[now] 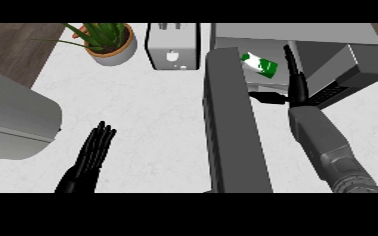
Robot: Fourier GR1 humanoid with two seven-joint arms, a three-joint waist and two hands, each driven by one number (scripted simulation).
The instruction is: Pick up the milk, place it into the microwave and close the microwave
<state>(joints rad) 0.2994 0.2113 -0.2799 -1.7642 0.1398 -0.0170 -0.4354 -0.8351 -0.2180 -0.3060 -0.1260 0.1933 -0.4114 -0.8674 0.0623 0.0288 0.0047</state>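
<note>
1. The right hand (297, 82) was inside the microwave (325, 40), fingers straight, thumb spread, gripping nothing!
2. The milk (260, 64) lay tilted in the microwave, just beside those fingers.
3. The microwave door (230, 130) hung wide open.
4. The left hand (92, 152) rested open, well apart from the microwave.
5. A toaster (173, 45) stood near the microwave.

Green spiky plant in a round grey pot (112, 50), eleven o'clock on the white speckled counter (155, 120). Silver boxy toaster (173, 47) at twelve o'clock, near it. Rounded grey appliance (22, 122) at nine o'clock.
</note>
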